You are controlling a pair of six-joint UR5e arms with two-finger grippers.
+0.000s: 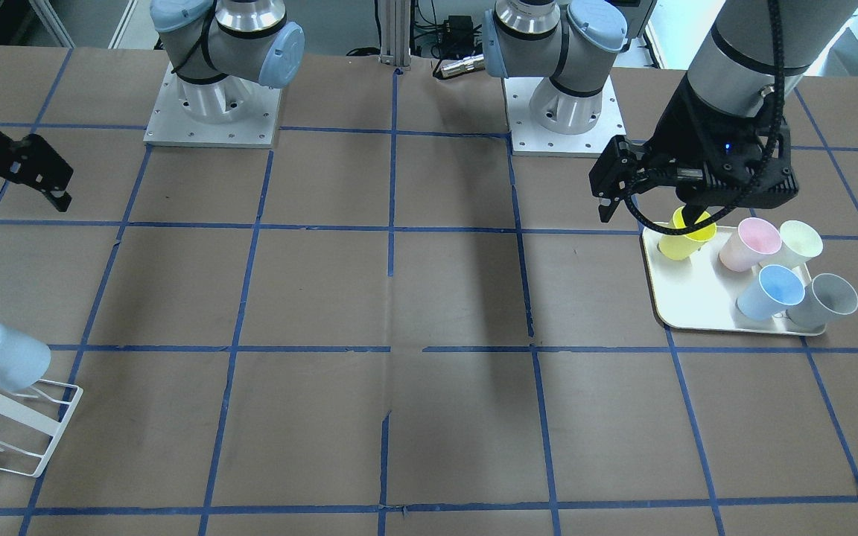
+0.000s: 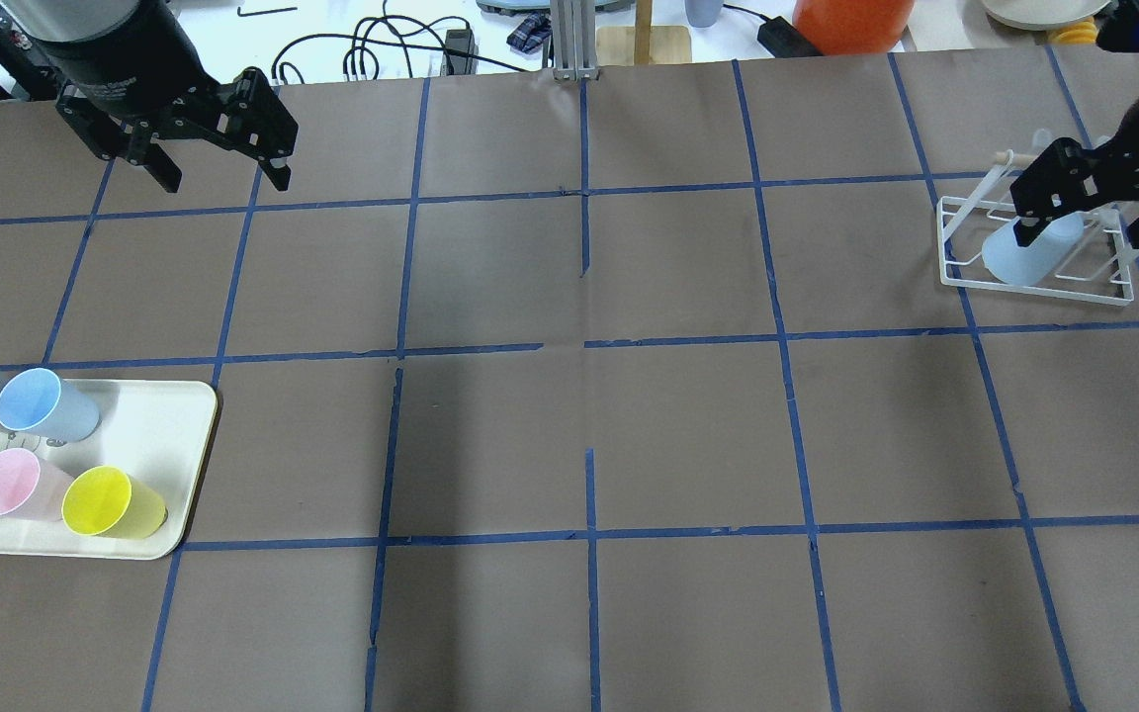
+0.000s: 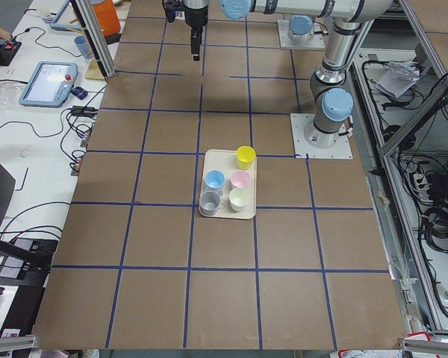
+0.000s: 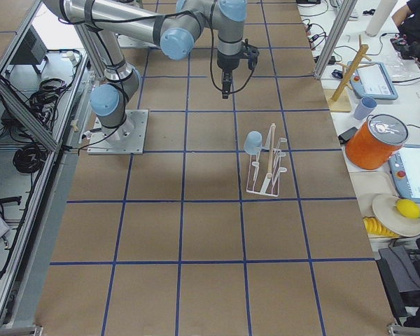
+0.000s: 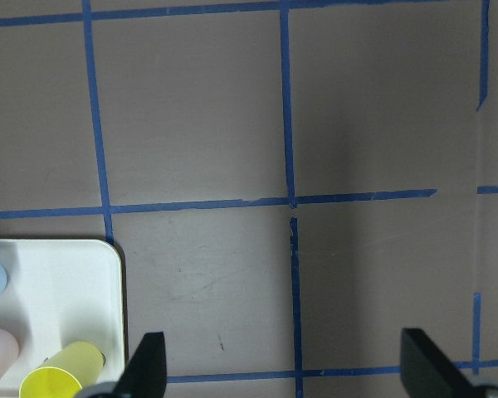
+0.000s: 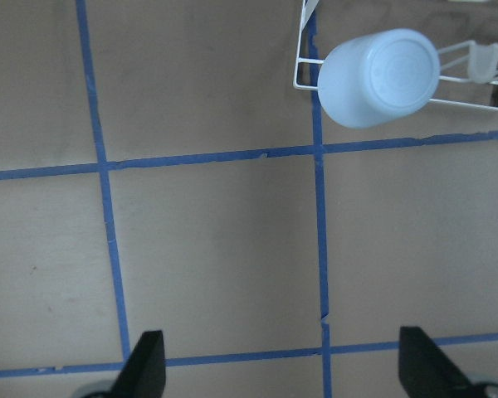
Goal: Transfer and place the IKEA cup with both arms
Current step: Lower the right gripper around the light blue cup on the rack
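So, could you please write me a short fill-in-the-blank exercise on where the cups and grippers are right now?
1. The tray holds ___ cups.
2. The pale blue cup rests bottom-up on the white wire ___.
3. The left gripper and right gripper both have their fingers ___, holding nothing.

Missing words: five; rack; open.
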